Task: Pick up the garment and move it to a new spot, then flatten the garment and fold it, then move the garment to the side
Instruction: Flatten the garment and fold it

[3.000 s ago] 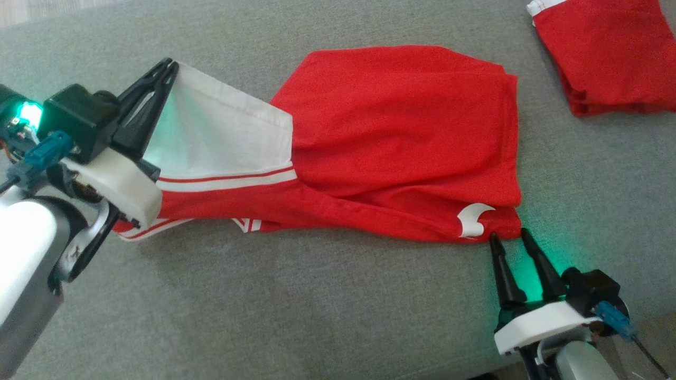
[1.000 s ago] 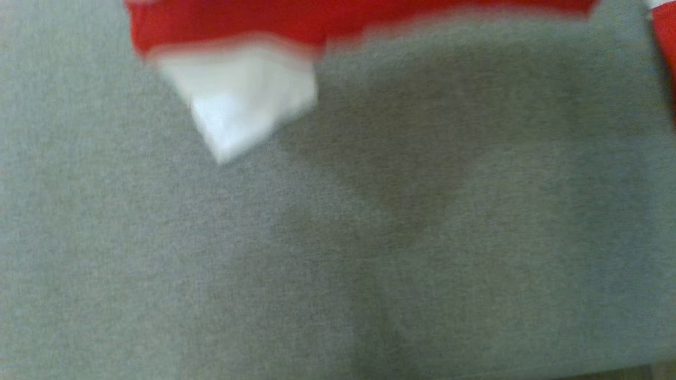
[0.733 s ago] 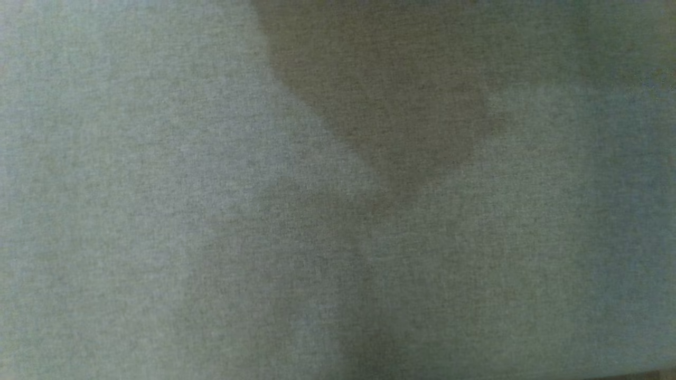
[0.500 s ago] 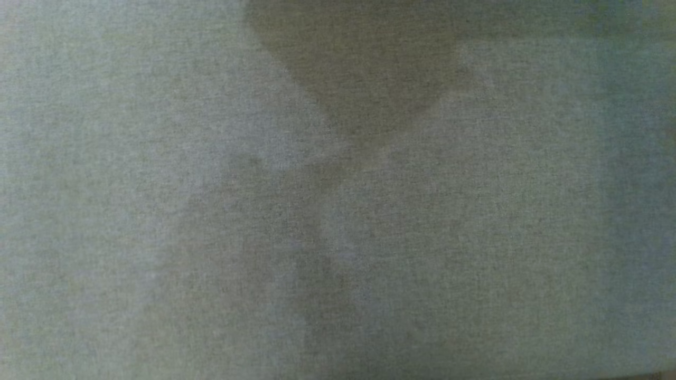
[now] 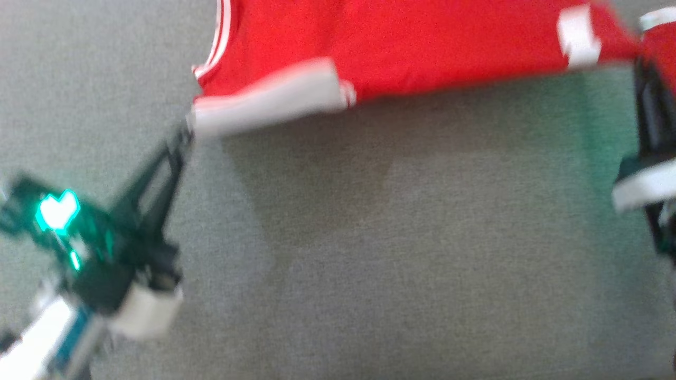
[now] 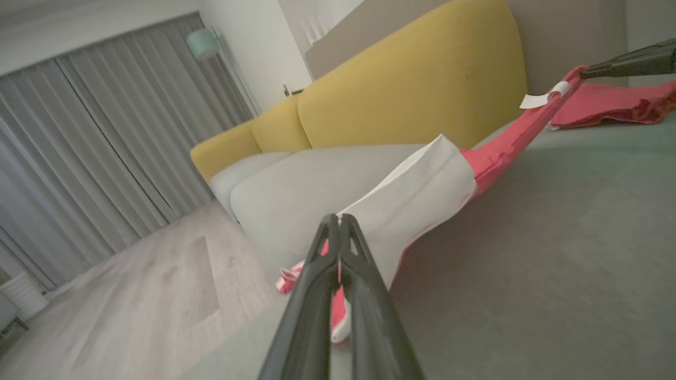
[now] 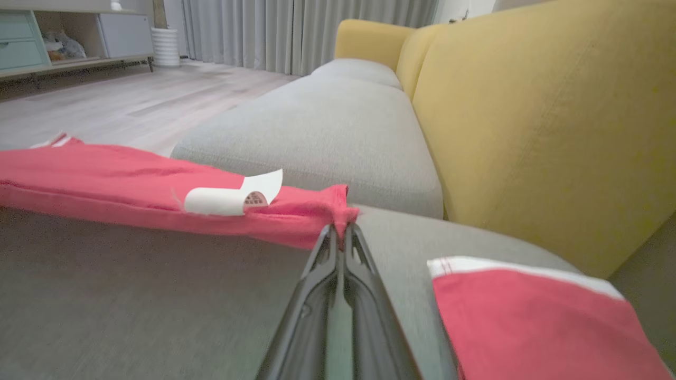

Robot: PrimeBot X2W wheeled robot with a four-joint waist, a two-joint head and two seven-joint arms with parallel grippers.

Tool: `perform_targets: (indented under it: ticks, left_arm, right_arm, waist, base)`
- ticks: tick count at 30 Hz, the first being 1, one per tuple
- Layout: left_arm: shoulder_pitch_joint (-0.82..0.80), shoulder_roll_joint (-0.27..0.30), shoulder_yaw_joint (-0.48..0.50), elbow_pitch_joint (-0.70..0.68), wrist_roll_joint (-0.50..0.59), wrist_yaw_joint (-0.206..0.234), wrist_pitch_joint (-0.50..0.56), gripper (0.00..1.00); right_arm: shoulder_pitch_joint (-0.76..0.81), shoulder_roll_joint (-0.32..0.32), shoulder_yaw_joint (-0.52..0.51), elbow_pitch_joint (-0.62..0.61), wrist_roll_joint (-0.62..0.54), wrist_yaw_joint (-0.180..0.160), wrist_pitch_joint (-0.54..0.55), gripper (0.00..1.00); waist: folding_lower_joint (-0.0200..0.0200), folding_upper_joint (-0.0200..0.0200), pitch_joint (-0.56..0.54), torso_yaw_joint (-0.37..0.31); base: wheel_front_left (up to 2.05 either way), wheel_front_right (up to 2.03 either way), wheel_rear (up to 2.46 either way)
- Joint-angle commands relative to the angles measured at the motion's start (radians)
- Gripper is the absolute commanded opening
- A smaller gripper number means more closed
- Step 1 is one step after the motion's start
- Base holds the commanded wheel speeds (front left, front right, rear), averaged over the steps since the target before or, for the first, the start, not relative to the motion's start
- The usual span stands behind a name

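Lifted: one garment [image 5: 422,42] pinched by left pincer [image 6: 338,217] and right pincer [image 7: 341,227] (second garment [image 7: 528,322] aside)

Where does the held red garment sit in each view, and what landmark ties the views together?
Head view: garment stretched across the top edge.
Left wrist view: garment runs from centre to upper right, white panel nearest.
Right wrist view: garment spans the left half, ending at centre.
Shared landmark: folded red cloth, upper right in head and left wrist views, lower right in right wrist.
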Motion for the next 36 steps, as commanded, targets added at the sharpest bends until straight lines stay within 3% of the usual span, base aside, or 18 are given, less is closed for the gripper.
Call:
perform_targets:
  ticks: [1,7,13,19,26,36]
  left_arm:
    - [0.012,0.048,0.045,-0.038,0.008,0.018,-0.001,0.0]
    - [0.242,0.021,0.029,-0.059,-0.015,0.05,-0.001,0.0]
    - [0.35,0.001,0.023,-0.088,-0.024,0.008,-0.001,0.0]
    - [0.395,0.0,0.04,-0.147,-0.033,-0.049,-0.001,0.0]
    - [0.283,0.011,0.129,-0.153,-0.012,-0.087,-0.001,0.0]
    - [-0.113,0.017,0.176,-0.008,0.056,-0.201,0.0,0.0]
  right_arm:
    - [0.045,-0.015,-0.002,-0.043,0.009,-0.001,-0.011,0.0]
    - [0.244,-0.008,-0.016,-0.117,0.004,-0.001,-0.011,0.0]
    - [0.367,-0.02,-0.009,-0.17,0.019,-0.001,-0.011,0.0]
    - [0.38,-0.029,-0.013,-0.18,0.024,-0.001,-0.004,0.0]
    - [0.324,-0.02,-0.006,-0.156,0.048,-0.001,0.012,0.0]
    - [0.107,-0.019,0.048,-0.083,0.071,-0.001,0.045,0.0]
  waist:
    - [0.0003,-0.0001,-0.028,-0.008]
    - [0.0003,-0.0001,-0.081,-0.026]
    - [0.0003,-0.0001,-0.097,-0.035]
    - [0.0003,-0.0001,-0.101,-0.042]
    - [0.0003,-0.0001,-0.075,-0.035]
    - [0.0003,-0.0001,0.039,-0.061]
  base:
    - [0.0,0.0,0.0]
    - [0.0,0.0,0.0]
    - [0.0,0.0,0.0]
    - [0.0,0.0,0.0]
    - [0.0,0.0,0.0]
    - [0.0,0.0,0.0]
